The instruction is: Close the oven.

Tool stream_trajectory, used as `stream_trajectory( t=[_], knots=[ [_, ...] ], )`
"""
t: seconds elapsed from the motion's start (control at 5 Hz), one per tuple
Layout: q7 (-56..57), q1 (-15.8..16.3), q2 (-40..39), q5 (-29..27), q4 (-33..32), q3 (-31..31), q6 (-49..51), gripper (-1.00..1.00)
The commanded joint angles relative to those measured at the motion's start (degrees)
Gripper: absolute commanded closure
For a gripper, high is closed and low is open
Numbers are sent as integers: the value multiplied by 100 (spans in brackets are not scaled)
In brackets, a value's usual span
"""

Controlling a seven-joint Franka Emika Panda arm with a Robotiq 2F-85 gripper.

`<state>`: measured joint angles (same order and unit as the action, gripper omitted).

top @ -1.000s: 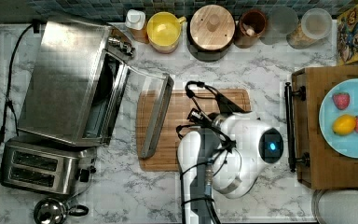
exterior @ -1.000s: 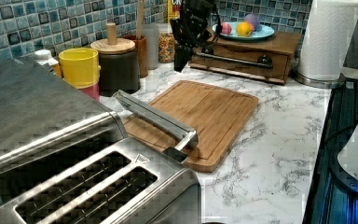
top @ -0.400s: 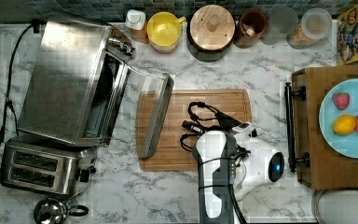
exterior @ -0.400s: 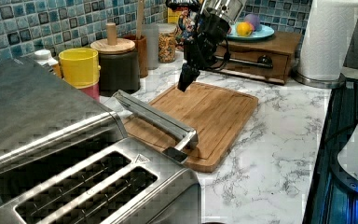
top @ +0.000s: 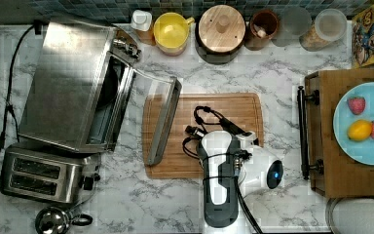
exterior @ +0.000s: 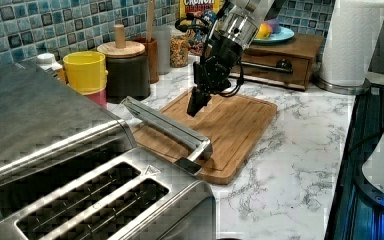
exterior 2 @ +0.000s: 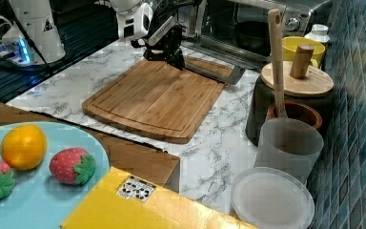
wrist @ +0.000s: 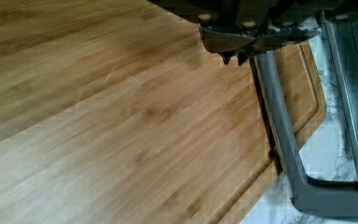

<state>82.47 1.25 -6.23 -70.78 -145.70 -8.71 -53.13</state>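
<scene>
The stainless-steel oven stands at the top view's left with its glass door dropped flat. The door's dark bar handle lies over the edge of a wooden cutting board. My gripper hangs shut and empty just above the board, a short way from the handle on the side away from the oven. In the wrist view the closed fingertips sit right next to the grey handle bar. The right view has the gripper close to the handle.
A two-slot toaster sits beside the oven. A yellow cup, a dark jar with a wooden lid and other jars line the back wall. A wooden box with a fruit plate stands at the top view's right.
My gripper has come down over the cutting board and moved slightly toward the oven door's handle. The door has stayed flat.
</scene>
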Motion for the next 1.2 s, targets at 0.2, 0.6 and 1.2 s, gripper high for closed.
stream_trajectory(
  t=[0.2,0.6,1.2],
  knots=[
    [577,193,210,-275,772,417,247,100],
    [-103,469,-591,570,1100,831,-531,100],
    [-389,-88,-385,335,1366,775,384,100]
  ],
)
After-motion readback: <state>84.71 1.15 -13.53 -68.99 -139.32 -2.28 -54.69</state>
